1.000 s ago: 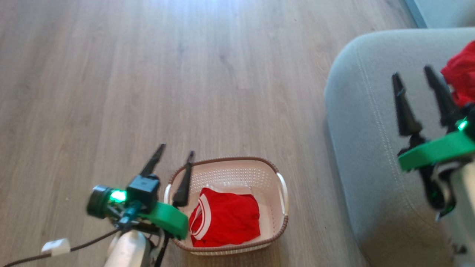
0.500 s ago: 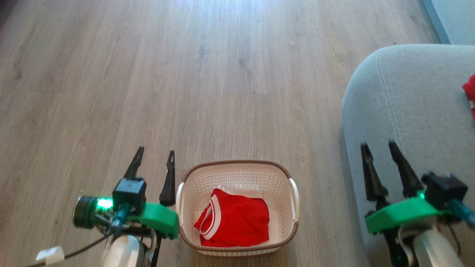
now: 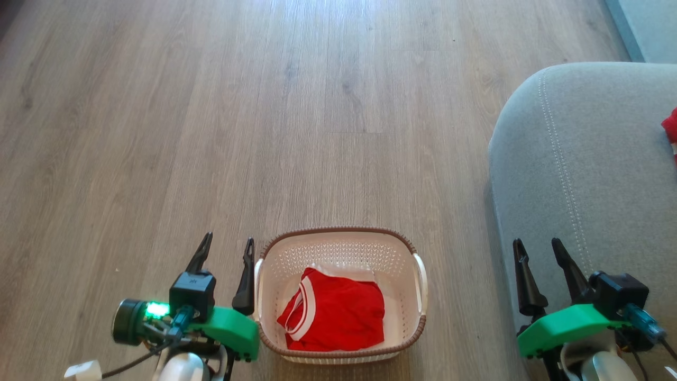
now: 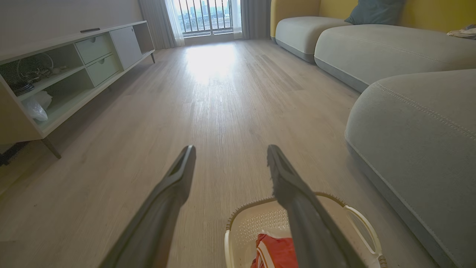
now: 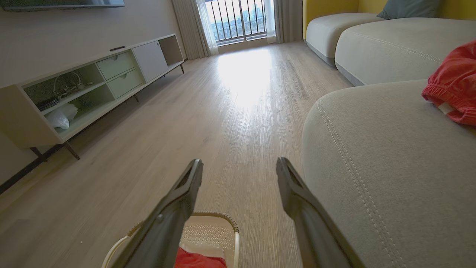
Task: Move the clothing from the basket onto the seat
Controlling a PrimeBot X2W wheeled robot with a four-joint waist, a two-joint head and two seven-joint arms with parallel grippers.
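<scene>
A cream basket [image 3: 338, 246] with a brown braided rim stands on the wood floor at the bottom middle of the head view. Folded red clothing [image 3: 334, 313] with a white trim band lies inside it. More red clothing [image 5: 454, 85] rests on the grey seat [image 3: 582, 159] at the right; its edge [image 3: 670, 130] shows in the head view. My left gripper [image 3: 226, 245] is open, just left of the basket. My right gripper [image 3: 538, 244] is open and empty at the seat's near left edge. The left wrist view has the basket [image 4: 245, 230] low behind the right finger.
A low white media cabinet [image 5: 78, 85] lines the wall across the room. More grey sofa sections [image 4: 372, 44] run along the right, with a dark cushion [image 4: 375, 11] against a yellow backrest. A balcony door with railing [image 5: 240, 18] is at the far end.
My right gripper has drawn back and down from beside the red clothing on the seat to the seat's near edge. The camera has shifted, so the basket sits more central.
</scene>
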